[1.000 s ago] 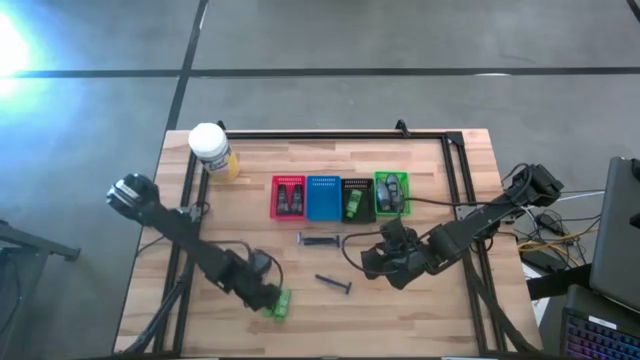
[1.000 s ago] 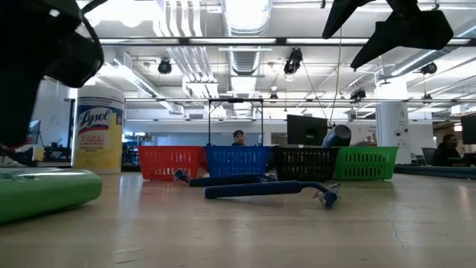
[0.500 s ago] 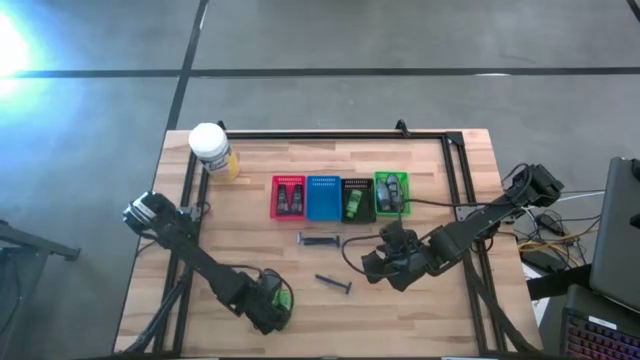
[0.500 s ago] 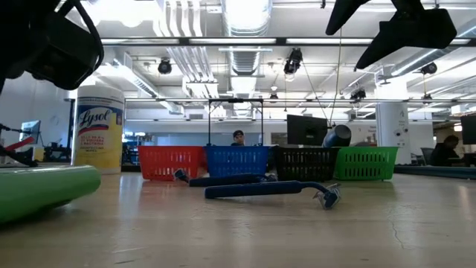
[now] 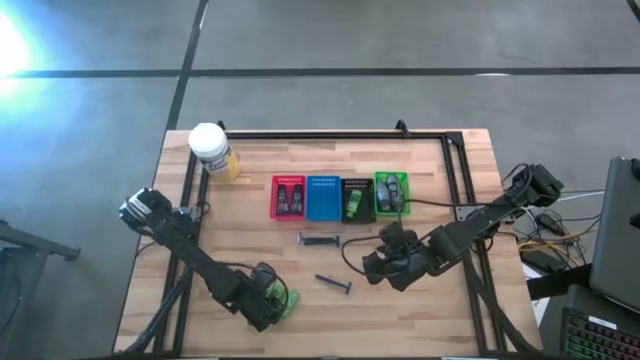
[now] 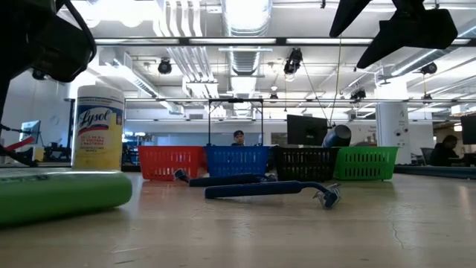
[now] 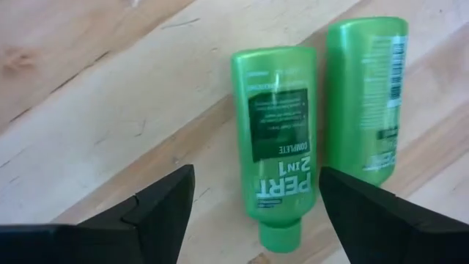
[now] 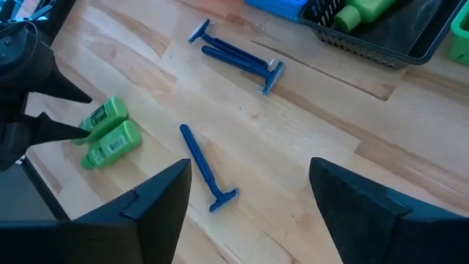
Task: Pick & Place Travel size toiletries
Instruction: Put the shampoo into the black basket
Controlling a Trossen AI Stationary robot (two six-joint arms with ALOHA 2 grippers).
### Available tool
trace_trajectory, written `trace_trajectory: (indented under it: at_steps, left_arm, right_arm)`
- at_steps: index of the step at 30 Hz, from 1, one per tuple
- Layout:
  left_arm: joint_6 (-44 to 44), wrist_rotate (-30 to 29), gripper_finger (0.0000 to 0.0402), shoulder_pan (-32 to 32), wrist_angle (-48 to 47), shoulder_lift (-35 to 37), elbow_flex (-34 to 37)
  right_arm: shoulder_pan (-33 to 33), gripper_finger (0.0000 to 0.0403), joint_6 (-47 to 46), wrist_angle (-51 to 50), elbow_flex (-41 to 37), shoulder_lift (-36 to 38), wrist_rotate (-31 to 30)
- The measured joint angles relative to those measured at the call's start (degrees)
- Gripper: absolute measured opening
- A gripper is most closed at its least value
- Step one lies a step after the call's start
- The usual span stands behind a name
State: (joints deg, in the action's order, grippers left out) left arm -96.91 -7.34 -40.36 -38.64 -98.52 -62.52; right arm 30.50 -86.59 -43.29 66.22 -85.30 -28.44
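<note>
Two bright green bottles lie side by side on their sides on the table near the front left; one also shows in the low view. My left gripper is open just before them, its fingers on either side of the nearer bottle's cap, touching nothing. One dark-blue razor lies alone near the table's middle, and a pair of razors lies farther back. My right gripper is open and empty above the table, right of the single razor.
A row of small baskets stands at the table's middle back: red, blue, black, green, several holding small bottles. A yellow jar with a white lid stands at the far left. A black frame edges the table.
My left gripper has gone a little toward the table's near edge and turned toward the right. The green bottle beside it has shifted a little toward the table's right, still lying on the table. My right arm has kept still.
</note>
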Motion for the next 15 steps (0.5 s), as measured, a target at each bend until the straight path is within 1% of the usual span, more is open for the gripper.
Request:
trace_trajectory:
  at_steps: [6,12,15]
  left_arm:
    - [1.75,-0.06,0.0296,0.02,0.80,-0.02,0.34]
    - [4.54,-0.06,0.0296,0.02,4.52,-0.02,1.77]
    - [6.02,-0.06,0.0296,0.02,4.79,-0.02,2.95]
  right_arm:
    - [0.00,0.0258,0.00,0.02,-0.56,0.00,-0.05]
    - [0.00,0.0257,-1.50,0.05,-2.26,0.00,0.13]
    - [0.00,0.0264,-1.77,0.13,-2.96,0.00,2.44]
